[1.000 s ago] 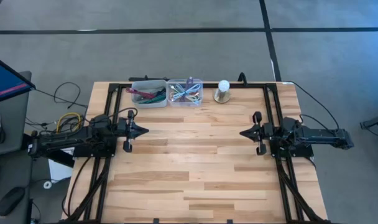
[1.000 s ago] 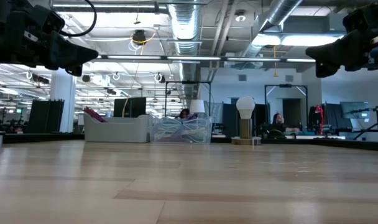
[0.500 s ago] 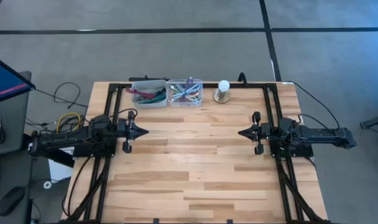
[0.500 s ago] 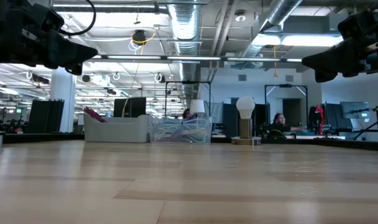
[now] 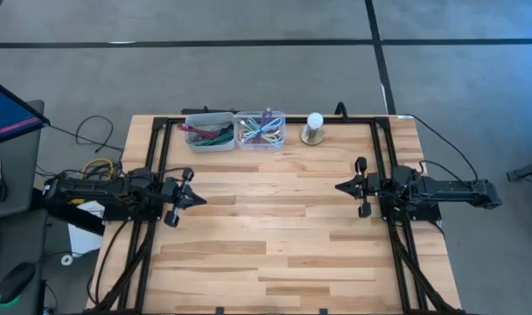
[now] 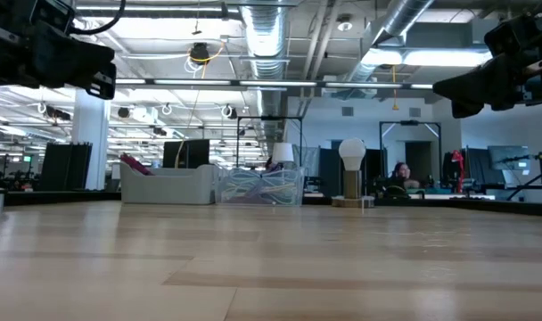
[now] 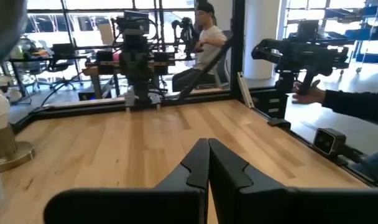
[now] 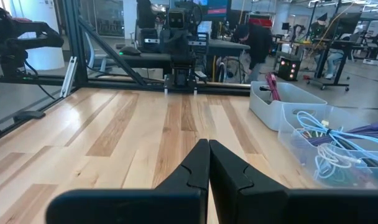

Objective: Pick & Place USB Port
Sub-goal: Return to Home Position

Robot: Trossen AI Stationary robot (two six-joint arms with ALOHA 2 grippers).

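Observation:
Two bins stand at the table's far edge: a grey bin [image 5: 209, 131] with red and green cables and a clear bin [image 5: 260, 129] with blue and white cables. I cannot make out a separate USB port. My left gripper [image 5: 199, 199] [image 7: 208, 149] hovers shut over the table's left part. My right gripper [image 5: 339, 186] [image 8: 208, 149] hovers shut over the right part, pointing at the left one. The right wrist view shows the grey bin [image 8: 282, 102] and the clear bin [image 8: 338, 146] off to one side. Neither gripper holds anything.
A white bulb-shaped object on a round brass base [image 5: 314, 129] [image 6: 352, 174] stands right of the bins. Bare wood [image 5: 275, 227] spreads between and in front of the arms. Black frame rails run along the table's left and right sides. People sit in the room beyond.
My left gripper has swung toward the table's near edge and drawn back a little toward the left edge, its arm now slanting. My right gripper has edged slightly toward the table's middle. Both have stayed shut.

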